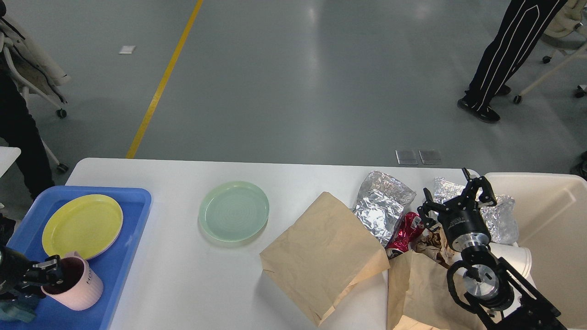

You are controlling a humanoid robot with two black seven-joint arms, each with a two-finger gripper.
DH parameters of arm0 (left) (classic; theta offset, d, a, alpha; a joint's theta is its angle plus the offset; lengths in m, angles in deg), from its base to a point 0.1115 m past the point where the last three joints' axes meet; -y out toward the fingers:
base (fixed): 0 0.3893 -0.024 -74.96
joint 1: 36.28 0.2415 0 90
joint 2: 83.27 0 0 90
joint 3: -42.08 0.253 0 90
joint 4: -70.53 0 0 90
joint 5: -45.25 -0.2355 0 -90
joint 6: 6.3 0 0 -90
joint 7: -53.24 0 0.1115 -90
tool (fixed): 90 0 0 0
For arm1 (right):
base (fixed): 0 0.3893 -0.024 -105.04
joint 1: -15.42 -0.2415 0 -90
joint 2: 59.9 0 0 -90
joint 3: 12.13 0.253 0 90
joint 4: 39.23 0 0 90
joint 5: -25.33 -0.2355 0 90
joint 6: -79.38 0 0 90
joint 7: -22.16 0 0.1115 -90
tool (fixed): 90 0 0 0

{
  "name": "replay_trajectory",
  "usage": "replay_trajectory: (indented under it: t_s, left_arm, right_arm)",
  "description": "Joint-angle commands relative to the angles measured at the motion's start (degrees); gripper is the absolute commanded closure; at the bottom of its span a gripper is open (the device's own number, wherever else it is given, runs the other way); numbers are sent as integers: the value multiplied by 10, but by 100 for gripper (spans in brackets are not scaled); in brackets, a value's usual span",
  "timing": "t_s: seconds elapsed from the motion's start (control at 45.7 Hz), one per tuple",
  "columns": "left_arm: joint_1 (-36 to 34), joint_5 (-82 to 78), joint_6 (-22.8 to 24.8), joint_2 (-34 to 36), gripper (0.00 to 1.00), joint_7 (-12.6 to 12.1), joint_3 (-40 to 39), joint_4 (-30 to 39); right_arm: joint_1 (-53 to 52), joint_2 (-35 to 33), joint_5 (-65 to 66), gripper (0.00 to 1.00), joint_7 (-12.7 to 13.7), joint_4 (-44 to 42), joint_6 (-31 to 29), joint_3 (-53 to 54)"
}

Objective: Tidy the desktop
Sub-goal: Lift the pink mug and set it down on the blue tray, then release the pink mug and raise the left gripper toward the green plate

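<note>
Left gripper point(46, 271) pinches the pink mug point(78, 284) rim, mug upright on blue tray point(124, 247) at the desktop's point(192, 275) 8 o'clock edge. Release straight up, clear of the yellow plate point(81, 225). Right gripper point(456, 197) spread, at 4 o'clock above foil point(383, 206).

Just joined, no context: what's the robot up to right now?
Clearing the desktop. The left gripper is at the rim of a pink mug, upright in the blue tray beside a yellow plate. The right gripper hangs open over foil and paper bags by the bin. A green plate sits mid-table.
</note>
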Motion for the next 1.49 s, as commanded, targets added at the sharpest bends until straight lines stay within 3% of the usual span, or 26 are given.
replay_trajectory:
  t_s: [0.0,0.285,0.438,0.569,0.701,0.898,1.226,1.467]
  left_arm:
    - [1,4,0,0,4,-3,2,0]
    - [-4,5,8,0,4,-2,5,2]
    - [-62,6,66,3,4,2,49,14]
    - [-164,20,98,0,4,2,139,61]
    - [-316,45,122,-16,4,2,254,127]
    - [-514,134,139,-138,4,0,375,219]
    - [-761,303,153,-297,4,-15,411,367]
    - [-871,386,174,-375,4,-15,399,428]
  right_arm:
    - [0,0,0,0,0,0,0,0]
    - [0,0,0,0,-1,0,0,0]
    - [0,0,0,0,-1,0,0,0]
    - [0,0,0,0,0,0,0,0]
    - [0,0,0,0,-1,0,0,0]
    - [0,-1,0,0,0,0,0,0]
    - [0,-1,0,0,0,0,0,0]
    - [0,0,0,0,-1,0,0,0]
